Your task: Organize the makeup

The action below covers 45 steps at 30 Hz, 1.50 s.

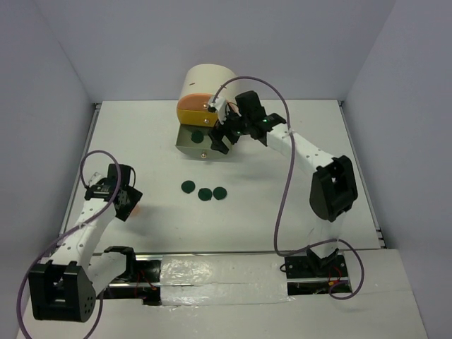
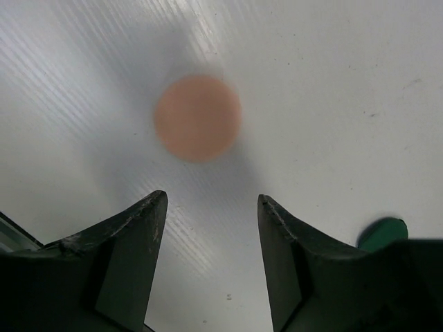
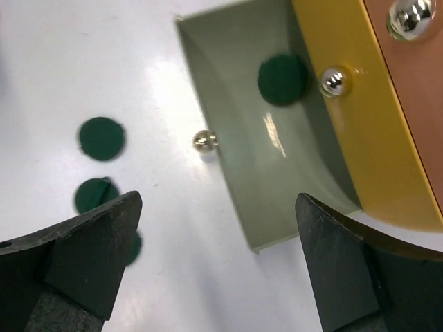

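Three dark green round discs [image 1: 205, 191] lie in a row mid-table; two show whole in the right wrist view [image 3: 101, 137], a third is part hidden behind a finger. Another disc [image 3: 282, 79] lies inside the open grey-green drawer [image 3: 235, 90] at the bottom of the cream cabinet [image 1: 208, 81]. My right gripper [image 3: 218, 200] is open and empty above that drawer's front corner. A peach round puff [image 2: 198, 117] lies on the table ahead of my left gripper [image 2: 211, 204], which is open and empty. Sticks, palettes and the pinkish square are out of view.
The cabinet's yellow drawer [image 3: 367, 138] and orange drawer [image 3: 415, 104] are shut, each with a silver knob. The open drawer's knob [image 3: 205, 141] points toward the discs. A green disc's edge [image 2: 383, 232] shows beside my left gripper's right finger. Grey walls enclose the table.
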Motion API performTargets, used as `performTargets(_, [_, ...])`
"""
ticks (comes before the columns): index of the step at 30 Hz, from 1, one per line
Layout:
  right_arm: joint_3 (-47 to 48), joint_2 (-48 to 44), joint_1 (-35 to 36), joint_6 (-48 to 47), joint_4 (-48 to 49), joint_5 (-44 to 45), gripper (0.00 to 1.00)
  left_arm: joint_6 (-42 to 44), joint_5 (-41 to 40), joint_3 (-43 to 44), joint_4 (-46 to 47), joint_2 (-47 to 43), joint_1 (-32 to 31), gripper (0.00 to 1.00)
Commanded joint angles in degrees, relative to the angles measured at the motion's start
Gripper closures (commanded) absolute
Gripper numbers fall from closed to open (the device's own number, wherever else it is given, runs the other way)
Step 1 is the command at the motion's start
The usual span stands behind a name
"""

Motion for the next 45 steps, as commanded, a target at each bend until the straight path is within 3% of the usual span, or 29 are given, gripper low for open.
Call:
performTargets(1, [-2.8, -8.9, -1.6, -0.9, 0.3, -9.5, 0.00, 1.8, -2.4, 3.7, -0.1, 4.0, 0.9, 0.33])
performTargets(14, [-8.9, -14.1, -7.1, 2.2, 0.3, -12.1, 0.01, 8.9, -0.7, 3.5, 10.7, 19.2, 6.5, 0.42])
performTargets(29, [-13.3, -17.4, -9.6, 4.3, 0.7, -13.1, 0.00, 11.3, 3.8, -1.2, 17.9, 26.3, 8.1, 0.82])
performTargets(34, [-14.0, -18.6, -10.1, 3.6, -0.4, -13.4, 0.00, 13.7, 7.2, 0.7, 17.6, 19.6, 8.0, 1.00])
performTargets(36, [-14.4, -18.9, -10.2, 3.2, -0.8, -13.9, 0.01, 15.3, 9.8, 1.8, 18.1, 16.4, 7.7, 1.00])
performTargets(41, [-17.1, -19.6, -10.2, 2.1, -0.9, -15.5, 0.09, 20.1, 21.8, 3.7, 28.3, 8.1, 7.0, 1.00])
performTargets(44, [-19.0, -20.1, -10.3, 1.6, -0.9, -16.7, 0.23, 19.6, 28.9, 3.9, 34.6, 6.2, 4.5, 1.00])
performTargets(45, [-19.6, -20.2, -10.2, 1.4, -1.0, -17.0, 0.34, 19.2, 29.4, 4.1, 38.3, 6.0, 3.5, 1.00])
